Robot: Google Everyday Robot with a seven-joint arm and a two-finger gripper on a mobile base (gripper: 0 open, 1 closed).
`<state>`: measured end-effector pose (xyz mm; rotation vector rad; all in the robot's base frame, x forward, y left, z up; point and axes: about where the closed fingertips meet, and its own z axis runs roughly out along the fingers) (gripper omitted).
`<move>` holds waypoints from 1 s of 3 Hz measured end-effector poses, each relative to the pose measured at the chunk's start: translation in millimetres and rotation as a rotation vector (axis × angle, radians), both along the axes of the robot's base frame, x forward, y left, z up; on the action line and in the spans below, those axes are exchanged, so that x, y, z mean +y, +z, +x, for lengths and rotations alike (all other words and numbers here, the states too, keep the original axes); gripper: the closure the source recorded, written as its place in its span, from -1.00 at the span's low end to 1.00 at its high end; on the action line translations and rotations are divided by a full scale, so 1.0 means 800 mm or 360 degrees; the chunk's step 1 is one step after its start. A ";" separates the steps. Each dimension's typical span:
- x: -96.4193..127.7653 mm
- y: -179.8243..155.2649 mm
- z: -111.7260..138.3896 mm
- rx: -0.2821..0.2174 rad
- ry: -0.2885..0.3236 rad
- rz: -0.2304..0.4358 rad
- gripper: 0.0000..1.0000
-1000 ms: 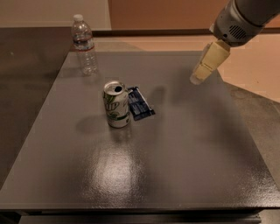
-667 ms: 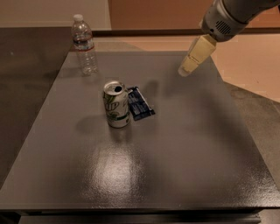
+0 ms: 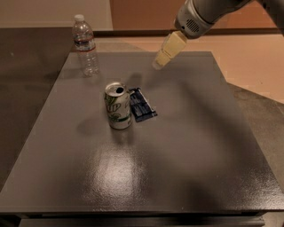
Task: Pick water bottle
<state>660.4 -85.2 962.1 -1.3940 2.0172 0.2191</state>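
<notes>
Dark grey glossy table (image 3: pixel 186 146) with a soft glare patch near the front edge, tan floor (image 3: pixel 253 57) behind and to the right, a wood-brown wall panel (image 3: pixel 142 13) at the back. Water bottle (image 3: pixel 85 46) stands upright at the far left corner of the table: clear ribbed plastic, white cap on, dark label band round the upper body. Nothing touches it. Closer to the middle, well apart from the bottle, a white-and-green soda can (image 3: pixel 118 106) stands upright with its top opened. A small blue packet (image 3: pixel 142 105) lies flat just beside the can on its right; can't tell if the two touch. Gripper (image 3: pixel 158 65) hangs in the air over the far edge of the table, right of centre, cream-coloured, angled down and to the left. It is well apart from the bottle and further back than the can. The grey arm (image 3: pixel 199 15) comes in from the top right corner. Can't tell how far open the gripper is from this angle; it grips nothing. Its shadow falls on the table near the packet.
</notes>
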 end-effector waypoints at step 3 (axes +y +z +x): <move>0.141 -0.005 0.053 -0.0044 0.0151 0.0252 -1.00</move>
